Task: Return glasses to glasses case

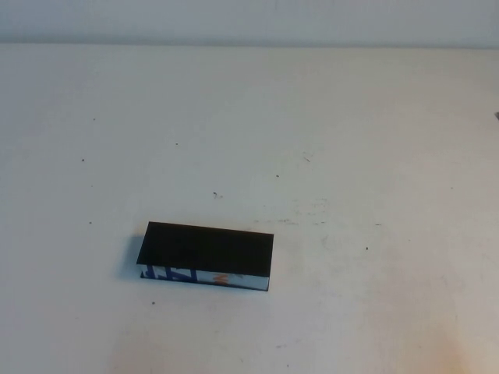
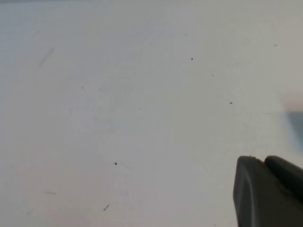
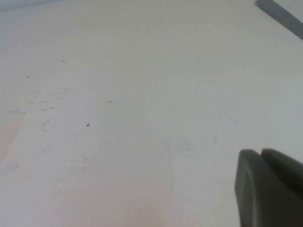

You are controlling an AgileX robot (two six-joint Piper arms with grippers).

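Note:
The glasses case (image 1: 207, 254) lies on the white table, left of centre and toward the front. Its flat black lid is down, and the blue, white and orange pattern shows on its near side. The glasses are not in view anywhere. Neither arm shows in the high view. My left gripper (image 2: 263, 161) hangs over bare table with its dark fingers (image 2: 248, 189) pressed together and nothing between them. My right gripper (image 3: 260, 153) is also over bare table, its fingers (image 3: 251, 189) together and empty.
The white table (image 1: 351, 140) has small dark specks and faint scuffs. Its far edge meets a pale wall at the top of the high view. A grey strip (image 3: 280, 15) crosses one corner of the right wrist view.

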